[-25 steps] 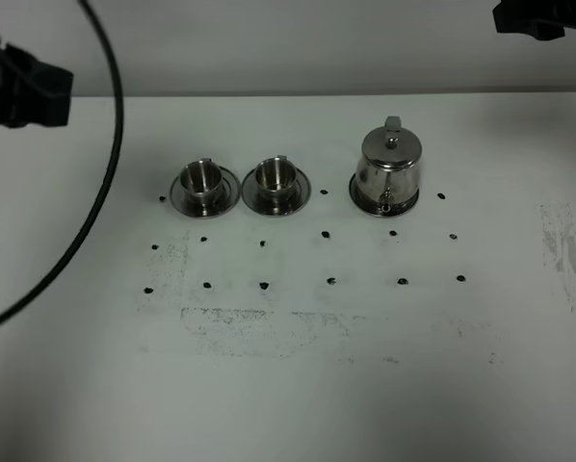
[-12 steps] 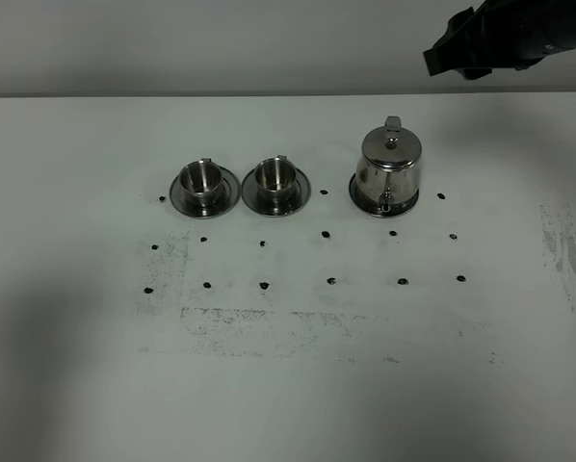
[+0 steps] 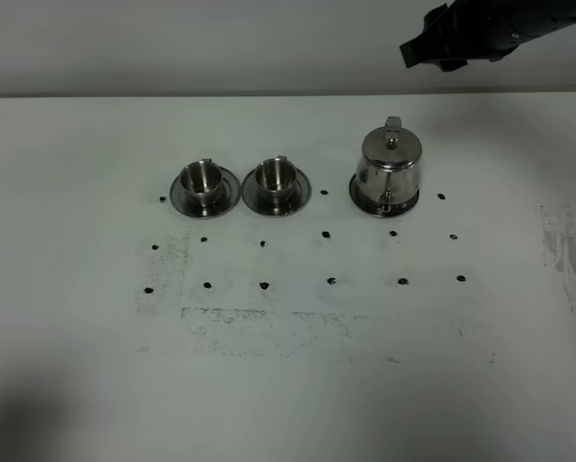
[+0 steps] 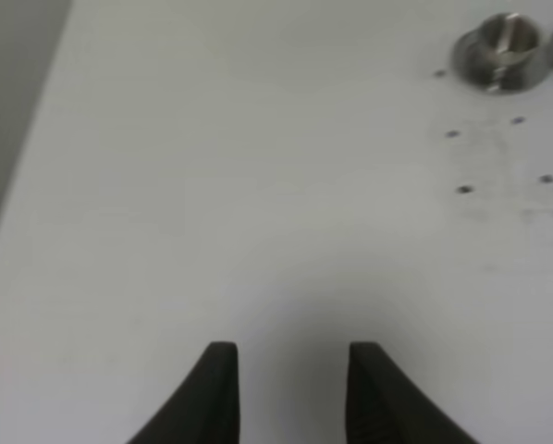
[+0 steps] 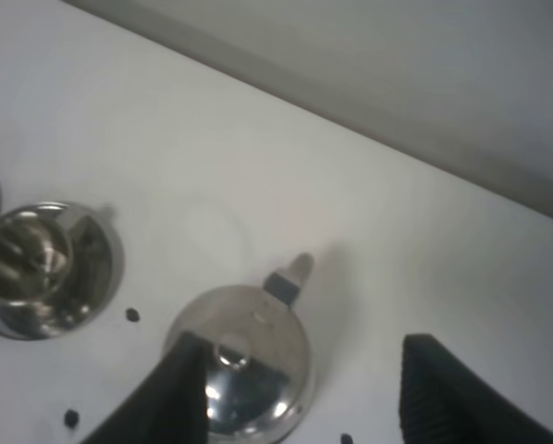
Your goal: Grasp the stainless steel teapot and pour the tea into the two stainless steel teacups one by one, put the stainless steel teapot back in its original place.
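The stainless steel teapot (image 3: 389,171) stands upright on its round steel disc (image 3: 361,199) at the right of the row. Its spout faces the front and its handle the back. The two stainless steel teacups (image 3: 202,181) (image 3: 276,178) stand on saucers to its left. No tea shows. My right gripper (image 3: 431,40) hangs open, high and behind the teapot. In the right wrist view the teapot lid (image 5: 244,365) lies below the open right gripper (image 5: 304,347), with one cup (image 5: 36,264) beside it. My left gripper (image 4: 290,370) is open and empty over bare table, far from the left cup (image 4: 503,51).
The white table (image 3: 288,385) carries rows of small black dots (image 3: 330,281) in front of the cups and teapot, and scuffed grey marks (image 3: 269,327). The table's left edge (image 4: 36,120) shows in the left wrist view. A wall runs behind the table.
The left arm and its cable have left the exterior view. The right arm has moved in from the top right corner, leftward, to above and behind the teapot. Teapot and cups have not moved.
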